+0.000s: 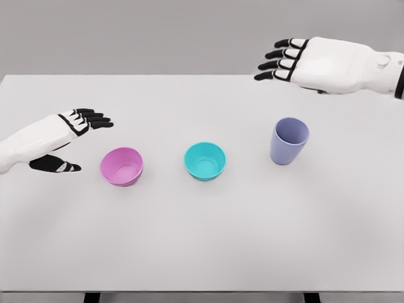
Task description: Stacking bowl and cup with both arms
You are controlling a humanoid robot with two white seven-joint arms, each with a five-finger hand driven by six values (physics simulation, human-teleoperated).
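Nearest me, pink bowl point(122, 166), teal bowl point(205, 161) and purple cup point(290, 141) line the bench point(202, 246) upright, apart. I hold left hand point(71, 134) open at pink bowl's nine o'clock, ready to grasp; right hand point(287, 60), fingers extended and empty, hovers at cup's twelve.

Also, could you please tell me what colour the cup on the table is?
The cup is a pale lavender-blue, seen clearly in the head view.
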